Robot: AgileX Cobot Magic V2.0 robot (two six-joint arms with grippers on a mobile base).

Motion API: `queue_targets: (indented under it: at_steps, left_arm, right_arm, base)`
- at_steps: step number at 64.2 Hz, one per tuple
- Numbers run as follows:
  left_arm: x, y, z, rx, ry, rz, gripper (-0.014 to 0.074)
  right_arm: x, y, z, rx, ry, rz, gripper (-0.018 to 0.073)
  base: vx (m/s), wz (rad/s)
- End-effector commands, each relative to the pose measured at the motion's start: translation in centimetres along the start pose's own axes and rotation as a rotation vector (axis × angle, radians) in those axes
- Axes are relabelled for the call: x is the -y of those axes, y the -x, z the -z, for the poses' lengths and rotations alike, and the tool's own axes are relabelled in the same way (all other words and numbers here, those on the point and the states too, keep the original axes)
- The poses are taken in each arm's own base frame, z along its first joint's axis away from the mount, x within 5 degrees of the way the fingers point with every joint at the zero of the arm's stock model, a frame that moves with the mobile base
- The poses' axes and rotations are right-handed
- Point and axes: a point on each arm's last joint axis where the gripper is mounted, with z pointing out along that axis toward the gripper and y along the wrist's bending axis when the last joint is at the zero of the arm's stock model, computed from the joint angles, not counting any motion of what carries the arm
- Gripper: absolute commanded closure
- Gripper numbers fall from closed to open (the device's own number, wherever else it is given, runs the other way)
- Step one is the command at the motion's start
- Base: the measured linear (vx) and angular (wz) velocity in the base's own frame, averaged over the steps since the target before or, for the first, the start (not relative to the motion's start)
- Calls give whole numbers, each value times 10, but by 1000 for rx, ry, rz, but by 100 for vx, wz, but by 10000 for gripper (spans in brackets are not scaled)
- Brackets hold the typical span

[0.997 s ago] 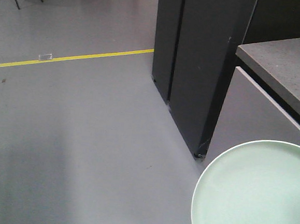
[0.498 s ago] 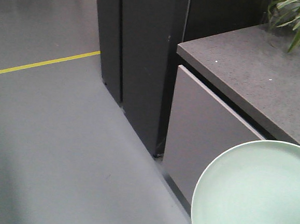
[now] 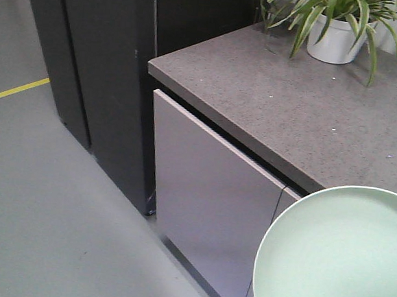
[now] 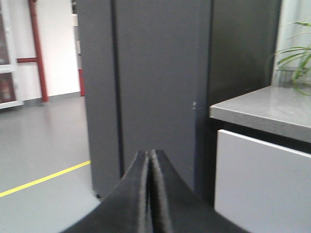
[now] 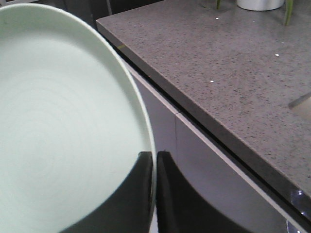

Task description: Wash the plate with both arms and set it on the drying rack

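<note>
The pale mint-green plate (image 3: 341, 259) fills the lower right of the front view, held in the air beside the counter. In the right wrist view the plate (image 5: 63, 121) fills the left half, and my right gripper (image 5: 154, 160) is shut on its rim, one black finger on each face. My left gripper (image 4: 147, 158) is shut and empty, pointing at a dark cabinet. The drying rack is out of view.
A grey speckled counter (image 3: 291, 107) with pale drawer fronts (image 3: 208, 197) stands ahead on the right. A potted plant (image 3: 335, 25) sits at its back. Tall dark cabinets (image 3: 102, 58) stand to the left. A yellow line (image 3: 14, 89) crosses the grey floor.
The view has swung to the right: the counter and plant have come into view and the yellow line has slid left. The plate stays at the same spot in the frame.
</note>
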Motion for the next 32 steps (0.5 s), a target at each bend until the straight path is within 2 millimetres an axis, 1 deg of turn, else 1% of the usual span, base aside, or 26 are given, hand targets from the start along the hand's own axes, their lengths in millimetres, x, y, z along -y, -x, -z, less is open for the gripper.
queue_targets:
  at_steps: [1,32]
  left_arm:
    - [1,2,1,70,-12,6,602]
    - [1,2,1,70,-12,6,602]
  right_arm:
    - [-1,14,3,93,1,3,564]
    - [-1,14,3,92,1,3,564]
  base:
    - [10,-42]
    - [10,-42]
